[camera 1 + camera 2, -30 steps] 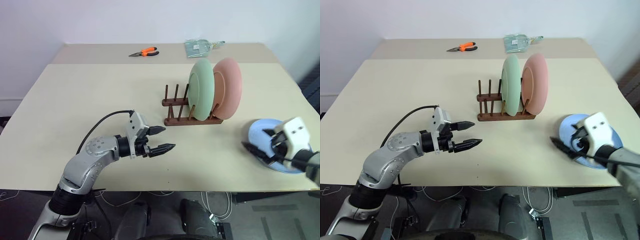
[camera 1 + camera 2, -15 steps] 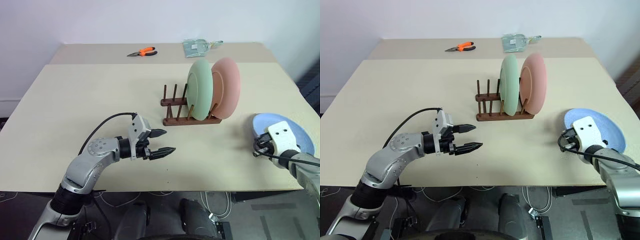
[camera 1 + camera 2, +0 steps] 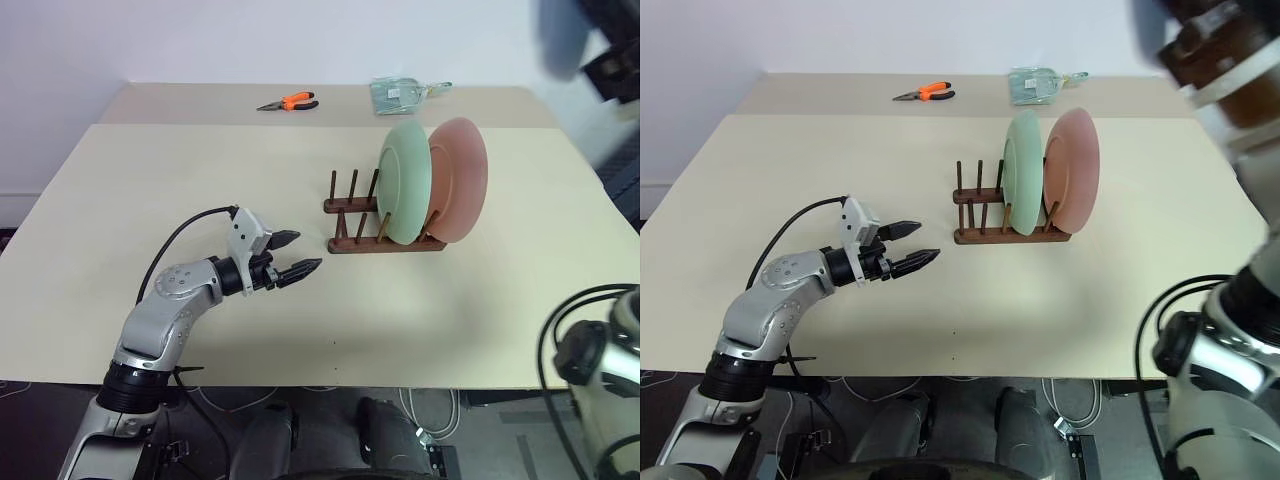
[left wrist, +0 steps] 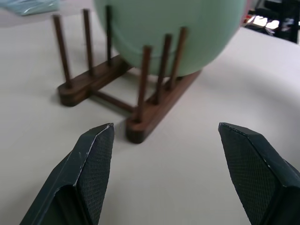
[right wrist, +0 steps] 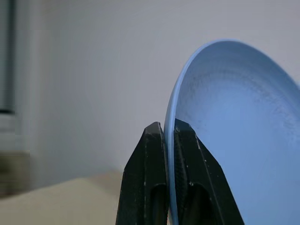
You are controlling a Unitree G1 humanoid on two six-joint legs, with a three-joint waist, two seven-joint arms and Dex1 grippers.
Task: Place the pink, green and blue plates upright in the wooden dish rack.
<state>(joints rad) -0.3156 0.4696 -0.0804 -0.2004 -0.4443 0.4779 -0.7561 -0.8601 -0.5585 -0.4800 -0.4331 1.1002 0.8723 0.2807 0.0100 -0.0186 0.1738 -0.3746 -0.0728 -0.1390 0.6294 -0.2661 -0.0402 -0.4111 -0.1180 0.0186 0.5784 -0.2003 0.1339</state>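
My right fingers (image 5: pixel 169 136) are pinched tight on the rim of the round, shallow, matte light blue plate (image 5: pixel 234 136), edge-on between the two black tips, lifted clear of the worktop with wall behind it. Grip is only a thin bite at the rim, so I judge the plate could pivot or slip out if I swing fast or tilt it.

My left fingers (image 3: pixel 292 254) are spread wide, holding nothing, hovering just above the beige worktop (image 3: pixel 200 180) near the free end of the small dark brown wooden dish rack with upright pegs (image 3: pixel 362 215).

The round pale mint green plate (image 3: pixel 404 181) and the round salmon pink plate (image 3: pixel 458 180) stand upright in the rack, close together at its right end, pink behind green. Whether they touch I cannot tell. Free peg slots are on the left side of green.

Risks as I judge them:
- blue plate comes down off-line, hits peg tops or the green plate, knocks it over
- rack is small and light-looking, a sideways push could slide or tip it with both plates
- plate released before it seats between pegs, rolls off onto the worktop
- my left fingers sit close to the free slots, may block the way in

Orange-handled pliers (image 3: pixel 289 103) and a clear bag (image 3: pixel 398 93) lie at the far edge, well apart, no issue.
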